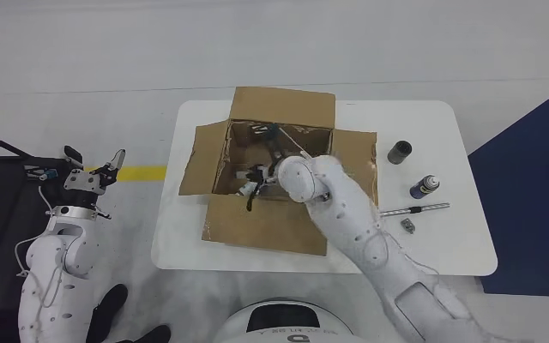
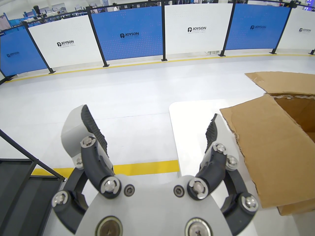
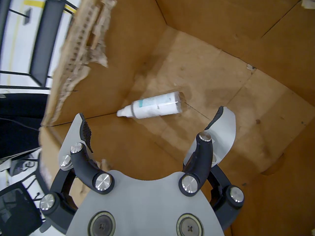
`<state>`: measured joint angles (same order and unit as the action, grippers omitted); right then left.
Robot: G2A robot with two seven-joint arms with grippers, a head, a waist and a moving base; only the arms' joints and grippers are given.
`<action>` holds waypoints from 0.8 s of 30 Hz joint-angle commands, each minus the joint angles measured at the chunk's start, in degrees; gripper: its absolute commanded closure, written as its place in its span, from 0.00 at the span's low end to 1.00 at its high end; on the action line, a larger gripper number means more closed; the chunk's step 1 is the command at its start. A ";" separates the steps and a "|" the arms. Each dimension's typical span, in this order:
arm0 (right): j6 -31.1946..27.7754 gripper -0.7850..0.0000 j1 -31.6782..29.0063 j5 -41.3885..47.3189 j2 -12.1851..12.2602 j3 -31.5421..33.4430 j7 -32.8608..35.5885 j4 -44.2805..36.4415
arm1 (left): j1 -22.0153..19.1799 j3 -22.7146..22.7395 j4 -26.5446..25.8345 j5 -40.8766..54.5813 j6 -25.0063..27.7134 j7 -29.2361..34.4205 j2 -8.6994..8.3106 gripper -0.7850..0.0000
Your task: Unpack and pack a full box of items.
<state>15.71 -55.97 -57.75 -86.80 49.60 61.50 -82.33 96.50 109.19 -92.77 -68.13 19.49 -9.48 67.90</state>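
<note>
Bright, even overhead light falls on the white worktop (image 1: 429, 129); shadows are faint. Inside the cardboard box (image 3: 221, 74) it is dimmer; the fence panels (image 2: 196, 40) bow with wide-lens distortion.

We record the box (image 3: 221, 13) as matt brown cardboard, its torn edges rough and fibrous; the bottle (image 3: 153, 105) as smooth white plastic with a clear glossy cap; the right gripper (image 3: 152, 116) as matt grey metal with black ribbed pads (image 3: 86, 131); the counter (image 1: 429, 129) as smooth and white.
</note>
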 commanded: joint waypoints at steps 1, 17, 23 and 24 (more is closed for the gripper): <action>0.60 0.00 2.02 -0.81 -0.63 -2.32 0.73 3.16 | 0.00 0.00 0.00 0.00 0.00 0.00 0.00 0.00; 0.98 0.00 9.39 2.34 -5.80 -12.14 1.39 19.21 | 0.00 0.00 0.00 0.00 0.00 0.00 0.00 0.00; 3.13 0.00 12.45 2.66 -8.12 -14.68 0.78 25.48 | 0.00 0.00 0.00 0.00 0.00 0.00 0.00 0.00; 4.23 0.00 12.98 2.30 -8.42 -14.85 0.55 26.56 | 0.00 0.00 0.00 0.00 0.00 0.00 0.00 0.00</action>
<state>18.88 -43.50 -55.13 -94.94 34.90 62.23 -56.89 96.50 109.19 -92.77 -68.13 19.49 -9.48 67.90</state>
